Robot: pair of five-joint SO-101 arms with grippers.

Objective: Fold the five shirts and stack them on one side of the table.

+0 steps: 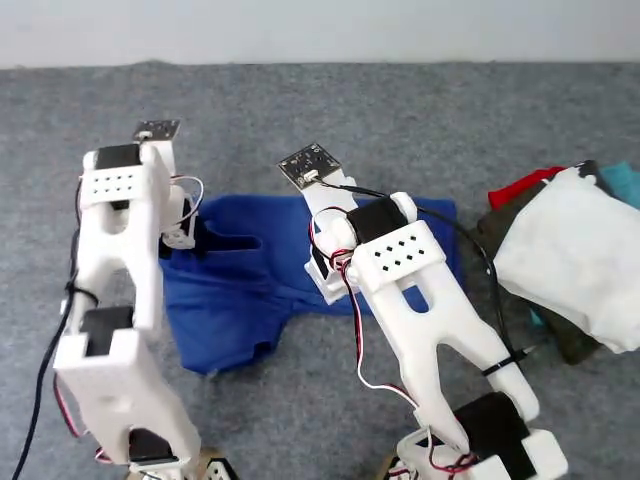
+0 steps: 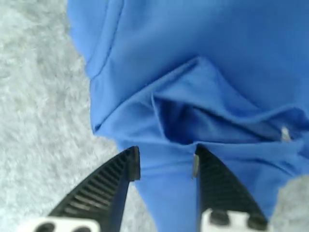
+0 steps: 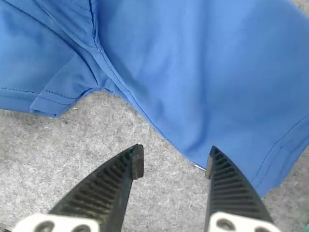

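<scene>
A blue shirt (image 1: 250, 290) lies rumpled and partly spread in the middle of the grey counter (image 1: 400, 110), between the two arms. The left pincer (image 2: 164, 164) is open with a strip of the blue cloth between its jaws, not clamped. The right pincer (image 3: 174, 162) is also open and empty, poised over the shirt's hem, while a white shirt (image 1: 580, 260) tops a heap with red (image 1: 520, 187), teal (image 1: 625, 180) and dark (image 1: 500, 225) garments at the counter's right edge.
</scene>
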